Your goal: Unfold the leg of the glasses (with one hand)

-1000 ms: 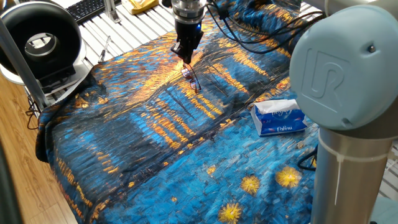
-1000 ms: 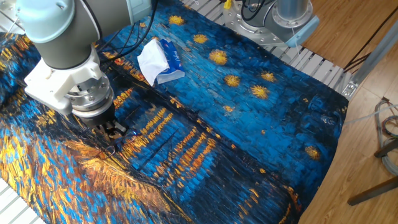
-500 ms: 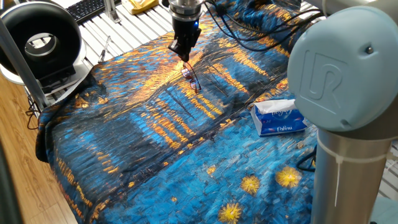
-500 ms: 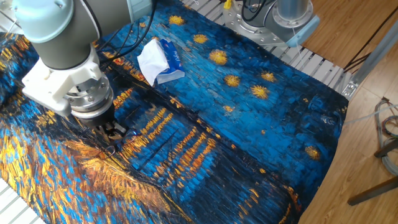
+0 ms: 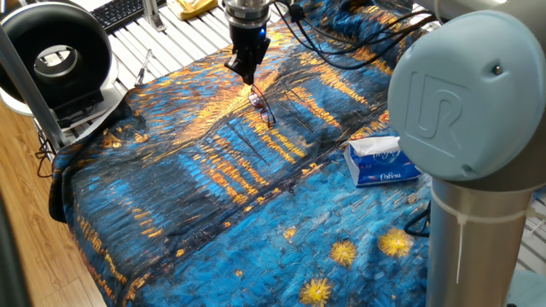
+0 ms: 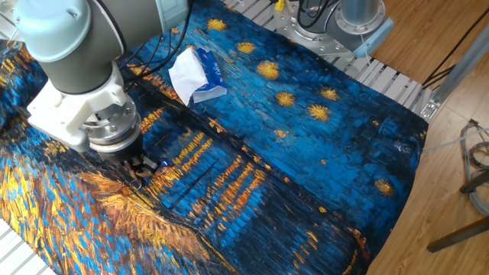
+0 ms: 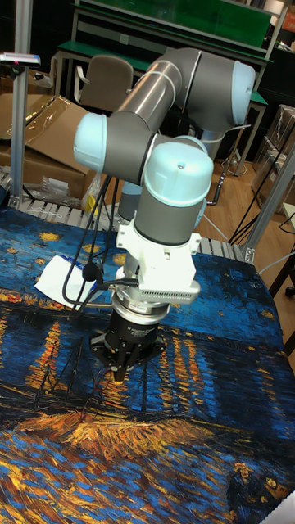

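The glasses (image 5: 261, 105) are a small dark wire frame lying on the painted cloth, just in front of and to the right of my gripper (image 5: 246, 77). My gripper hangs straight down with its blue light on. Its fingers are pinched to a narrow point at the glasses' far end, seemingly on a thin leg. In the other fixed view the gripper (image 6: 140, 171) stands under the big grey wrist, which hides most of the glasses. In the tall fixed view the gripper (image 7: 121, 373) comes to a point just above the cloth.
A blue tissue pack (image 5: 382, 162) lies to the right on the blue and orange cloth (image 5: 213, 196). Black cables (image 5: 341, 43) trail behind the gripper. A black and white ring-shaped device (image 5: 55, 55) stands at the left edge, with a keyboard (image 5: 119, 12) behind it.
My gripper has shifted a little to the left and slightly up, away from the glasses' frame. The frame itself has stayed in place on the cloth.
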